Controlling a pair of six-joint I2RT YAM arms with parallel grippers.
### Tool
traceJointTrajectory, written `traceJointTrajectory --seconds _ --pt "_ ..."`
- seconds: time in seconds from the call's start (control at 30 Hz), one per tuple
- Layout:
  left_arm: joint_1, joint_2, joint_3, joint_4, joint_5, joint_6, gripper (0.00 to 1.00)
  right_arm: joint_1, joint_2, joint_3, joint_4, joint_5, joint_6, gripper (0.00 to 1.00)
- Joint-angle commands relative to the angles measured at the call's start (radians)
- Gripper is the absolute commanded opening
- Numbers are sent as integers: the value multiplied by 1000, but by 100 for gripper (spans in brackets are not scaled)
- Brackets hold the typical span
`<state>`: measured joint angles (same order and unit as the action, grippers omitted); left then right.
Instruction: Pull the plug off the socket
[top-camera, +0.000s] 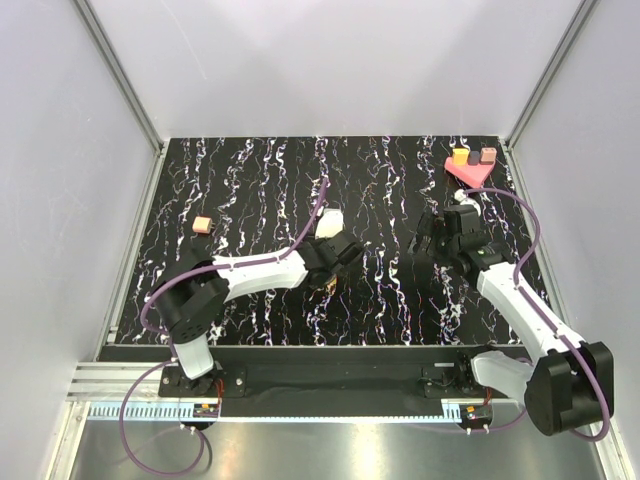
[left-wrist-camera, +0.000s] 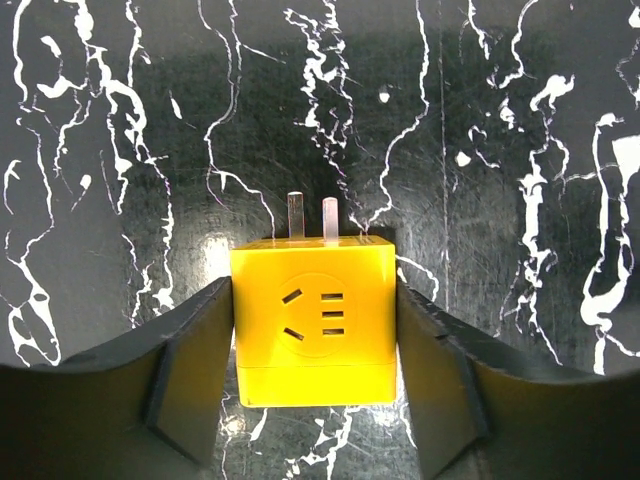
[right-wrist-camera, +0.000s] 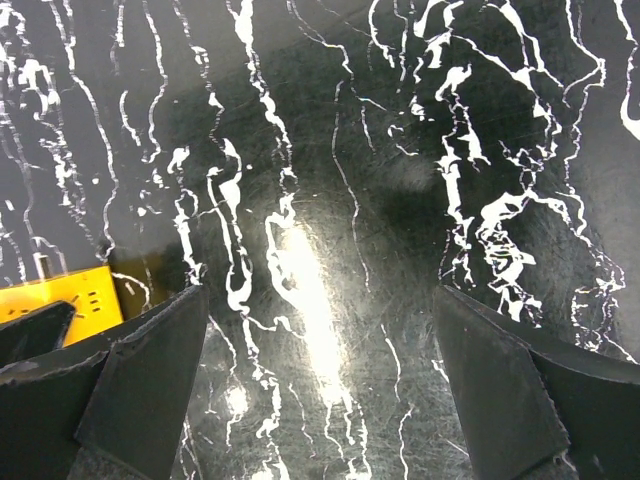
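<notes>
The black marbled tabletop (top-camera: 250, 190) lies under both arms, and above it the right tool (right-wrist-camera: 320, 305) hangs with its fingers spread wide and nothing between them, the yellow socket cube (right-wrist-camera: 60, 295) showing off to its left. The left tool (left-wrist-camera: 314, 320) grips that cube at a narrowed width, one finger flat against each side, with the outlet face turned back toward the wrist. Two pins (left-wrist-camera: 295, 215) stick out of the cube's far side, just beyond the fingertips.

Left end effector (left-wrist-camera: 313, 315) (wrist pitched down) clamps the yellow socket cube (left-wrist-camera: 305, 365) between its fingers; right end effector (right-wrist-camera: 320, 305) hangs spread wide.
</notes>
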<state>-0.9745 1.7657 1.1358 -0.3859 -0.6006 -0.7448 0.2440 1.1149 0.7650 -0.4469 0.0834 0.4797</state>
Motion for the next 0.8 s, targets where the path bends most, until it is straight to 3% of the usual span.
traceJointTrajectory --seconds 0.0,0.07,0.1,0.17,0.43,0.7,0.77 --pt "2 -48 -1 7 33 12 49 0 -43 13 20 -31 2 100" --pt "11 -67 16 -30 25 27 33 -2 -56 11 19 -37 2 100" --pt "32 -75 18 -50 27 28 12 0 -59 10 19 -43 2 100" --pt "56 -115 -4 -76 38 45 0 -2 -63 7 20 -51 2 100" --pt "226 -345 -177 -91 10 139 0 -2 -67 5 8 -70 0 100" --pt "427 -430 -291 83 51 384 0 -3 -55 109 -32 -33 -15 100" --pt "456 -433 -338 181 116 447 0 -6 -15 137 -30 -48 -15 100"
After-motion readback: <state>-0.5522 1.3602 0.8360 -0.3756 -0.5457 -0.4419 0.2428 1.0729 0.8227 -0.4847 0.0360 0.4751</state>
